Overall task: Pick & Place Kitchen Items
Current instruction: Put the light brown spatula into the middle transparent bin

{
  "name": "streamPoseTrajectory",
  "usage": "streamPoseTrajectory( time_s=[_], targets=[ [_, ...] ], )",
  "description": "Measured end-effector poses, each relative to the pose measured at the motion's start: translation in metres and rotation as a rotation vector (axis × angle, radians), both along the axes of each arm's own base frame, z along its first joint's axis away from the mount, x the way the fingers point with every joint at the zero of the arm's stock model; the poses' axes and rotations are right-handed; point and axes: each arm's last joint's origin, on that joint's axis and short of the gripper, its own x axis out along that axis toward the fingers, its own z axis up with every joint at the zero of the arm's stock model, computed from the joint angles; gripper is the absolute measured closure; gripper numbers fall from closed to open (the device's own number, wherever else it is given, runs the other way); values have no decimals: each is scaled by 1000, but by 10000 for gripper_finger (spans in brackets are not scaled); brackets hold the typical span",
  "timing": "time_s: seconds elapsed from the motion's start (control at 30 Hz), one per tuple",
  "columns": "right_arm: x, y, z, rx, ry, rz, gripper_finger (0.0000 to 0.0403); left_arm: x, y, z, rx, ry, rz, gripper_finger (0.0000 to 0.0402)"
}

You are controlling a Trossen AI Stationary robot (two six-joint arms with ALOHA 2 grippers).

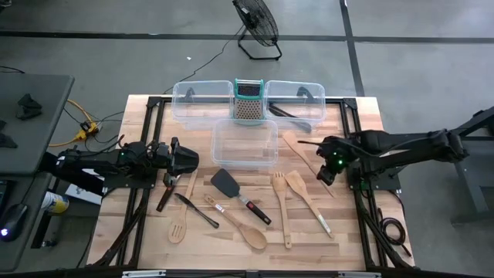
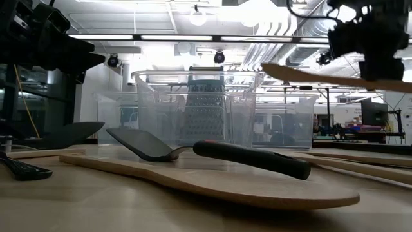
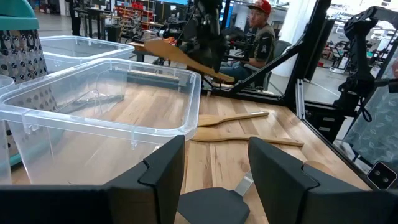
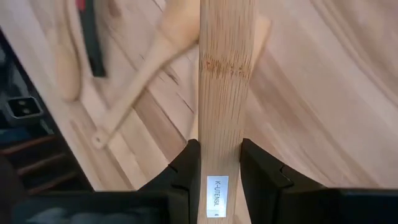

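Observation:
My right gripper (image 1: 327, 162) is shut on a light wooden spatula (image 1: 296, 147), raised above the table's right half; the low view shows the spatula (image 2: 309, 76) in the air. My left gripper (image 1: 193, 160) waits open at the table's left, level, with a black turner's head (image 3: 211, 205) just beyond its fingers. More kitchen items lie flat on the near half of the table: the black turner (image 1: 230, 185), a wooden spoon (image 1: 248, 233), a wooden fork (image 1: 282, 208), another wooden spatula (image 1: 305, 194), a slotted wooden spoon (image 1: 179, 225) and black-handled tools (image 1: 193, 208). My right gripper pinches the wooden spatula's handle (image 4: 221, 134) between its two fingers, one finger on each narrow edge, near the handle's end. The fingers slant down from the table's right side. The spatula is lifted clear and roughly level, its broad end (image 3: 158, 46) toward the table's far left.
A clear bin (image 1: 245, 143) stands mid-table. Two more bins (image 1: 202, 100) (image 1: 297, 100) stand at the far edge, with a teal-topped grater (image 1: 248, 100) between them. A black utensil (image 1: 289, 114) lies in the right one. A person (image 3: 261, 31) sits beyond the table's right side.

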Motion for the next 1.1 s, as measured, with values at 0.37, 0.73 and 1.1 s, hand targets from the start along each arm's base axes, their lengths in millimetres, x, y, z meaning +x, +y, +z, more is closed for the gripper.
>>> streamPoseTrajectory(
  time_s=[0.37, 0.73, 1.1],
  targets=[
    [27, -12, 45, -147, -161, -11, 319, 0, 0, 0, 0, 1, 0, 226],
    [94, -42, 86, -318, -329, 32, 322, 0, 0, 0, 0, 0, 0, 226],
    [165, -71, 99, -495, -440, -11, 321, 0, 0, 0, 0, 0, 0, 226]
  ],
)
